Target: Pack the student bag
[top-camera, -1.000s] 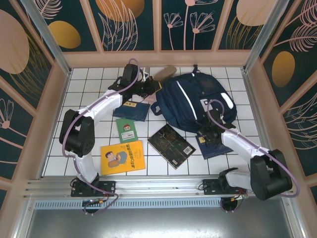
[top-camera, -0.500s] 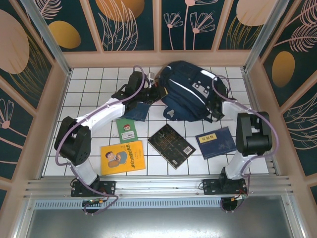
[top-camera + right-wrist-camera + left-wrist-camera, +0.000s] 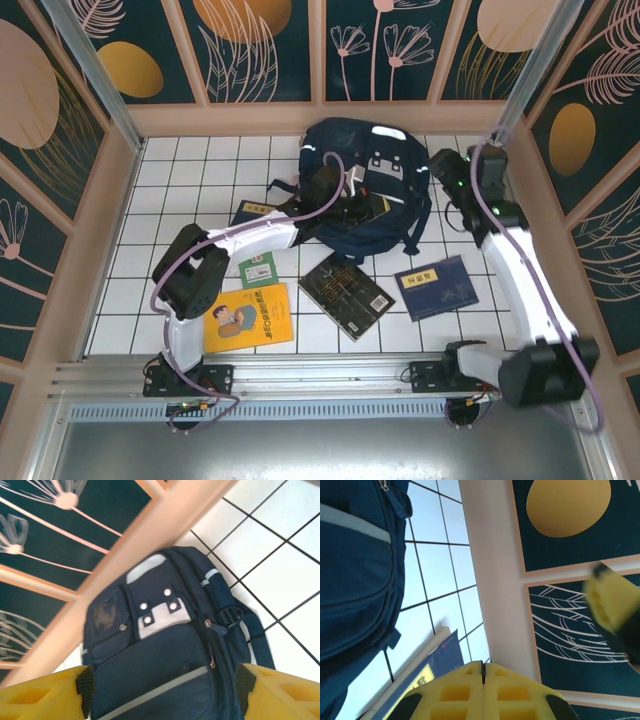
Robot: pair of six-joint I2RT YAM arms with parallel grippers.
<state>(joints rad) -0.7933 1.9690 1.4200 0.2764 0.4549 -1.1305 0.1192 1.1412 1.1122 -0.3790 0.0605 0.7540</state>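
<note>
From above, the student bag (image 3: 368, 185) sits at the far middle of the tiled counter (image 3: 180, 170), close to the back wall, with its front pockets and pale patches facing up. It seems set there so that both arms can reach it from either flank. The books lie flat and apart on the nearer tiles, likely waiting to go in: a yellow book (image 3: 248, 317), a small green book (image 3: 258, 268), a black book (image 3: 346, 293) and a navy book (image 3: 436, 287), with a second navy book (image 3: 252, 212) partly under the left arm. The left gripper (image 3: 358, 208) lies across the bag's front, and the right gripper (image 3: 442, 172) hangs just beside the bag's right side. From this height I cannot tell how either pair of jaws stands.

At the left wrist, the left gripper (image 3: 482, 692) has its yellow jaws pressed tight together with nothing visible between them. The bag's blue fabric (image 3: 355, 570) rises at the left, the counter (image 3: 435, 565) shows past it, and a navy cover with a yellow label (image 3: 427, 680) lies just below.

At the right wrist, the right gripper (image 3: 160, 702) has its jaws spread wide, one finger at each lower corner. The bag (image 3: 160, 645) lies in the gap beyond them, nothing pinched. It is held high and clear of the bag, and the fingers do not touch the cloth.
</note>
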